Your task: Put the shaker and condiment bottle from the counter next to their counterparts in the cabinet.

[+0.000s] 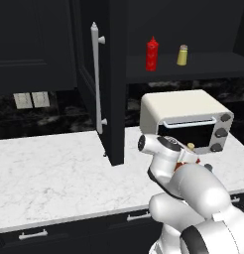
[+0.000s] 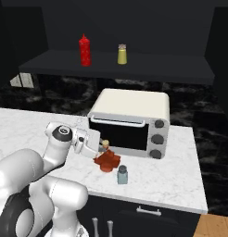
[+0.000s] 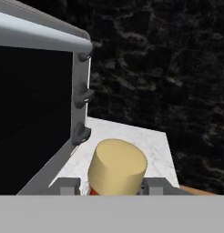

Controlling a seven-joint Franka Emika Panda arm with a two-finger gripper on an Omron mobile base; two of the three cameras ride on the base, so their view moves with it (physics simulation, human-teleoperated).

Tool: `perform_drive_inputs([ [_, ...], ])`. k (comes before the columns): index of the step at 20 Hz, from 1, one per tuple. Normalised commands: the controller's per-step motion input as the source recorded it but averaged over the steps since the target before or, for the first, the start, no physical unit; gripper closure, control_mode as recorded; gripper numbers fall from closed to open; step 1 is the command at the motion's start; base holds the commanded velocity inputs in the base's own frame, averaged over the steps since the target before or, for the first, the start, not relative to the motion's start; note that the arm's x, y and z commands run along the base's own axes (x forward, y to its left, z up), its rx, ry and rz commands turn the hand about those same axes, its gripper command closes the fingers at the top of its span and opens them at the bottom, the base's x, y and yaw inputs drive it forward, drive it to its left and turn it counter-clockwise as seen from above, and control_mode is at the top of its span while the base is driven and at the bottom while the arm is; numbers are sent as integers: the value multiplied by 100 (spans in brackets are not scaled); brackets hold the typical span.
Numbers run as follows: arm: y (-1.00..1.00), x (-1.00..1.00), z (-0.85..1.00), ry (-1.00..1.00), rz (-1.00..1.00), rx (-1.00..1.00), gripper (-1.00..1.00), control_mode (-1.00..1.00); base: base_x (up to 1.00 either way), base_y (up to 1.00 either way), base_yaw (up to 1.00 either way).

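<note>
both jaws astride condiment bottle

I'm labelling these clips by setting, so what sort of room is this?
A kitchen, a rendered one: a marble counter over drawers, a toaster oven on it, and an open wall cabinet holding a red squeeze bottle and shaker.

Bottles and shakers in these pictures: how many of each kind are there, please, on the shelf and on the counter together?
Bottles: 2, the red squeeze bottle on the cabinet shelf, the condiment bottle on the counter.
Shakers: 2, the yellowish shaker on the shelf, the blue-grey shaker on the counter.
Total: 4
</note>
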Motion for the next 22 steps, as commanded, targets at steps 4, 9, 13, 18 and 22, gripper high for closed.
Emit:
perform_drive_inputs([
  [4, 18, 0, 22, 0, 3, 1, 100, -100, 0, 0, 0],
  [9, 54, -10, 43, 0, 10, 0, 100, -100, 0, 0, 0],
  [13, 49, -20, 49, 0, 12, 0, 100, -100, 0, 0, 0],
  [18, 48, -24, 52, 1, 14, 0, 100, -100, 0, 0, 0],
  [22, 45, -17, 50, 5, 18, 0, 100, -100, 0, 0, 0],
])
